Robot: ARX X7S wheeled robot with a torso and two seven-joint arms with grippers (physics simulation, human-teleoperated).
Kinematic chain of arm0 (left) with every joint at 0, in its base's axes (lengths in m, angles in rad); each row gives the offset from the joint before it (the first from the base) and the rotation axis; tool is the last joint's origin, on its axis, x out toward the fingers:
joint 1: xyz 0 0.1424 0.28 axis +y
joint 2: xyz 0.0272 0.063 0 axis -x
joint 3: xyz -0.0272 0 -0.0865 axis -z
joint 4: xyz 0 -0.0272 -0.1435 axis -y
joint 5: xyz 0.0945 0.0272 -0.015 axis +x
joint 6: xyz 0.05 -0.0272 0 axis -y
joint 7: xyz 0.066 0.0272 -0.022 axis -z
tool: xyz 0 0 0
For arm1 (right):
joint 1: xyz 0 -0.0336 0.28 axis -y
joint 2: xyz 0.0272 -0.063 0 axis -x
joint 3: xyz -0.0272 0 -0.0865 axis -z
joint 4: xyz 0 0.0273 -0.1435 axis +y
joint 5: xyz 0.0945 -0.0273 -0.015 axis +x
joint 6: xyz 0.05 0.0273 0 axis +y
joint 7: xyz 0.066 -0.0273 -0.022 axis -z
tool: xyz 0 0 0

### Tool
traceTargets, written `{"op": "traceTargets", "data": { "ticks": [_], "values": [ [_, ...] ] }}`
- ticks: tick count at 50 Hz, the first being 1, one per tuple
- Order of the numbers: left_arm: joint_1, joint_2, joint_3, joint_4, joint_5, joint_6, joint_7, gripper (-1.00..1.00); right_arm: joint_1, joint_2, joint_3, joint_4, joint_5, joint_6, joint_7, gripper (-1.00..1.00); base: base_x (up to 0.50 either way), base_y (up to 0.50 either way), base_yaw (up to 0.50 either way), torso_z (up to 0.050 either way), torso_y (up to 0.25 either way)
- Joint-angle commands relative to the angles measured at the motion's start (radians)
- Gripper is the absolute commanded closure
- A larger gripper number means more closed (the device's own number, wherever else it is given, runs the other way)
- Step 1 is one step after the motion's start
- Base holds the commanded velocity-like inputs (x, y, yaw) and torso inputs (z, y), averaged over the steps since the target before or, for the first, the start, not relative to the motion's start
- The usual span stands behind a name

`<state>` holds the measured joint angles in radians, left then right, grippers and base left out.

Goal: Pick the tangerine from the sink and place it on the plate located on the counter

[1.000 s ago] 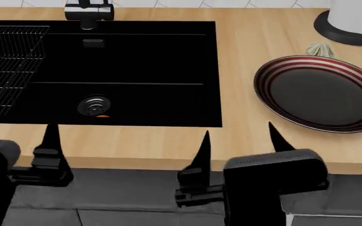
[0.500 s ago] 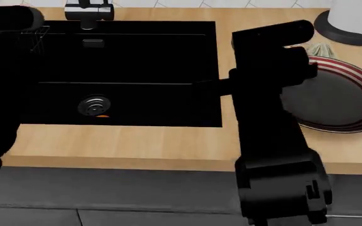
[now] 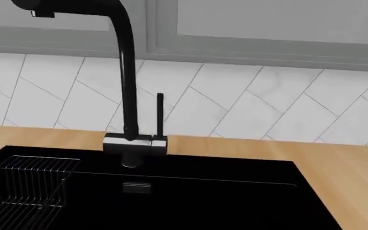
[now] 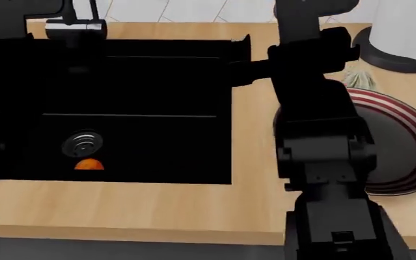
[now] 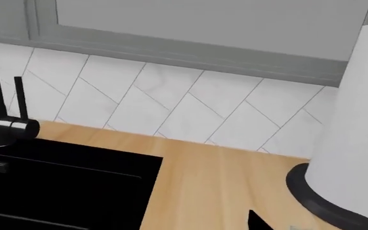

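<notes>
- Left wrist view: one black faucet with a thin lever stands on the back edge of the sink, its metal base collar touching the black rim. One wire rack hangs inside the basin at one end. One small overflow slot sits in the back wall under the faucet. Behind runs a wall of white tiles laid in a herringbone, with a grey window frame above. No fingertips show here, so I cannot tell how the left gripper stands.
- Head view: one tangerine lies on the sink floor just beside the one round metal drain, near the front wall of the basin — well apart from the plate. There is one plate, on the counter right of the sink, its left part hidden by the right arm, which rises over the strip of counter between sink and plate. The left arm darkens the left of the sink. One beige bulb sits just behind the plate's rim; one white roll on a black base stands at the counter's back right corner.
- Right wrist view: one faucet, one roll, light wood counter, the same tiled wall. One dark fingertip shows at the picture's edge — too little to tell the right gripper's opening.
</notes>
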<state>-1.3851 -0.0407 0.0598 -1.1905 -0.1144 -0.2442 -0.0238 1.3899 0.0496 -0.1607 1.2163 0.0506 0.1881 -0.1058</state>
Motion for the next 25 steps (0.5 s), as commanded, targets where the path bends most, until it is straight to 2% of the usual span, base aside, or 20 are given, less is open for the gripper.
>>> {"op": "traceTargets", "data": {
  "ticks": [1,10,16,25],
  "values": [
    [-0.028,0.011,-0.014,-0.118,0.047,0.06,0.007,-1.0,0.041,-0.013,0.018,0.092,-0.019,-0.029,-0.024,-1.0,0.5,-0.24,0.0,0.05,0.039],
    [-0.013,0.013,-0.034,-0.118,0.06,0.063,0.012,-1.0,0.03,-0.018,0.012,0.092,-0.039,-0.013,0.007,-1.0,0.5,-0.23,0.0,0.05,0.039],
    [-0.008,0.017,-0.038,-0.118,0.071,0.064,0.014,-1.0,0.03,-0.027,0.002,0.092,-0.044,-0.031,-0.001,-1.0,0.0,0.0,0.0,0.05,0.04],
    [-0.006,0.015,-0.043,-0.118,0.081,0.064,0.012,-1.0,0.044,-0.031,0.012,0.092,-0.027,-0.02,-0.011,-1.0,0.17,-0.5,0.0,0.05,0.038]
  ]
}}
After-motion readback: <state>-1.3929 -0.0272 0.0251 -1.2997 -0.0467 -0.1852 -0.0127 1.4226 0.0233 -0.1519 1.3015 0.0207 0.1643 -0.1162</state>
